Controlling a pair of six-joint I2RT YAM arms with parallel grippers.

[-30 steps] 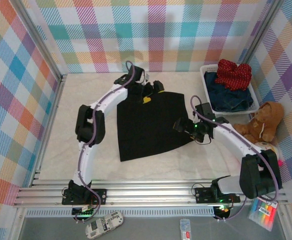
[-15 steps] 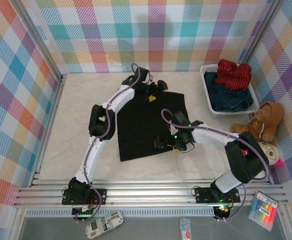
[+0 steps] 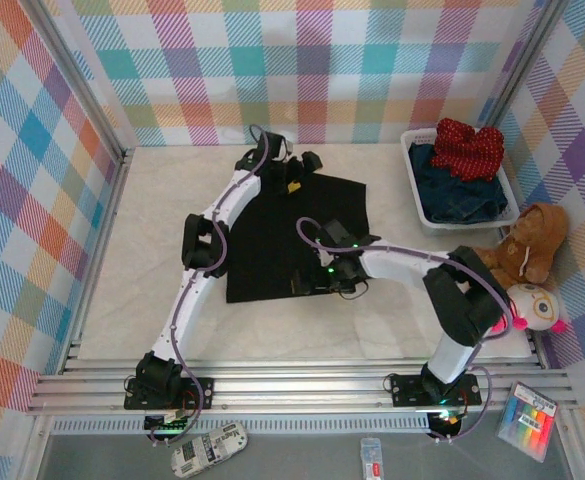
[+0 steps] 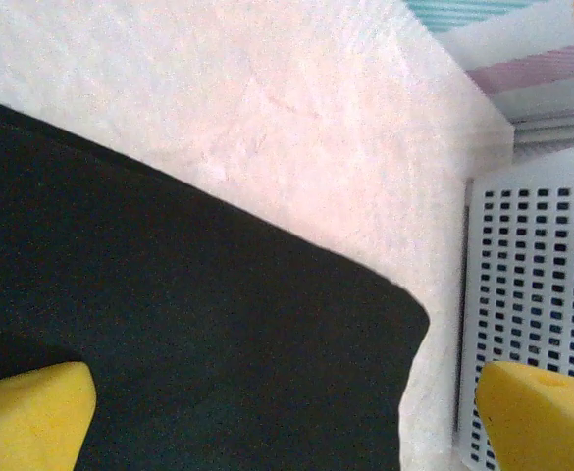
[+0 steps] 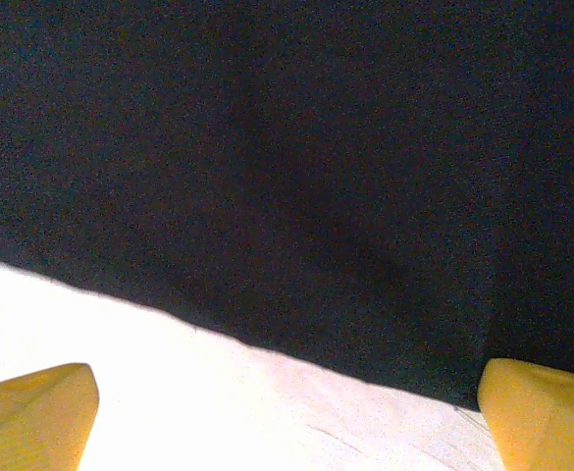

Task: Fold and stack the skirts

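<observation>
The black skirt (image 3: 277,235) lies flat, plain and matte. The left gripper (image 3: 300,178) at its far edge and the right gripper (image 3: 304,285) at its near edge are wide open, empty.

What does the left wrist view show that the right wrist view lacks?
Left wrist: the white basket and a strip of plaid wall, near a corner of the black skirt. Right wrist: a long edge of that skirt, running across the frame. Both: the skirt on the pale table, with the left gripper or right gripper open.
</observation>
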